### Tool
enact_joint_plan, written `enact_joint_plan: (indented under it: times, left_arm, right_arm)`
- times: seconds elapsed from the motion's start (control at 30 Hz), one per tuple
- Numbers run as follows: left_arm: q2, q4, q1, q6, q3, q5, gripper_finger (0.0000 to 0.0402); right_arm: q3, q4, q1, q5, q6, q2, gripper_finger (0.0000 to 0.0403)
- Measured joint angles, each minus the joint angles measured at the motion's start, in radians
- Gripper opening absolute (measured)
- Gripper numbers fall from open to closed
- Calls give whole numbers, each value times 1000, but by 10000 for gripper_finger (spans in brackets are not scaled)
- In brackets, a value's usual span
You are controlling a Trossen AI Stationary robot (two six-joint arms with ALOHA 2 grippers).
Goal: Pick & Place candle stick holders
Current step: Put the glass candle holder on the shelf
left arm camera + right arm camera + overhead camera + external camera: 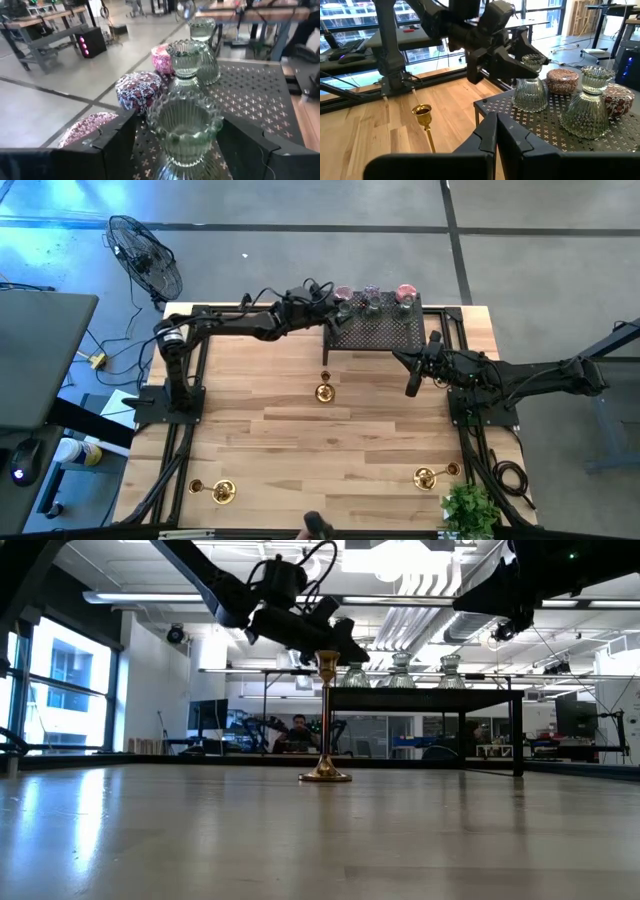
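Note:
My left gripper (340, 308) reaches over the black perforated rack (385, 335) at the table's far side. It is open, with one finger on each side of the upper cup of a pale-green glass holder (184, 127) that stands on the rack by its base. I cannot tell whether the fingers touch it. Two more pale-green glass holders (187, 60) and squat pink and purple cups (139, 90) stand on the rack behind it. A brass holder (323, 388) stands upright at the table's middle. My right gripper (412, 385) is shut and empty, right of that brass holder.
Further brass holders are near the front edge, at the left (222, 491) and at the right (425, 476). A small green plant (468, 510) stands at the front right corner. The wooden table top between the brass holders is bare.

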Motion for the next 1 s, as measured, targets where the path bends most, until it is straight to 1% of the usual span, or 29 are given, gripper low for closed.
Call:
enact_joint_plan:
  times: [0.1, 0.33, 0.43, 0.53, 0.6, 0.67, 0.83, 0.9, 1.0]
  left_arm:
    - [-29, -115, 0, 39, 35, 6, 256]
    - [-100, -365, 0, 90, 72, 3, 253]
    - [-131, -467, -1, 107, 73, 8, 232]
    - [-139, -542, -2, 107, 72, 39, 192]
    - [-137, -546, -8, 108, 53, 83, 157]
    - [-122, -509, -24, 114, 34, 108, 117]
    - [-83, -409, -36, 113, 22, 75, 24]
    - [-77, -383, -31, 93, 23, 47, 7]
    - [-69, -369, -19, 81, 23, 31, 12]
  right_arm:
    - [0, 0, 0, 0, 0, 0, 1]
    - [0, 0, 0, -2, 0, 0, 1]
    - [0, 0, 0, -2, 0, 0, 2]
    - [0, 0, 0, -2, 0, 0, 1]
    - [0, 0, 0, -2, -4, 0, 1]
    - [0, 0, 0, 0, -4, 0, 2]
    - [0, 0, 0, 0, 1, 0, 1]
    - [0, 0, 0, -2, 1, 0, 1]
    - [0, 0, 0, -2, 1, 0, 2]
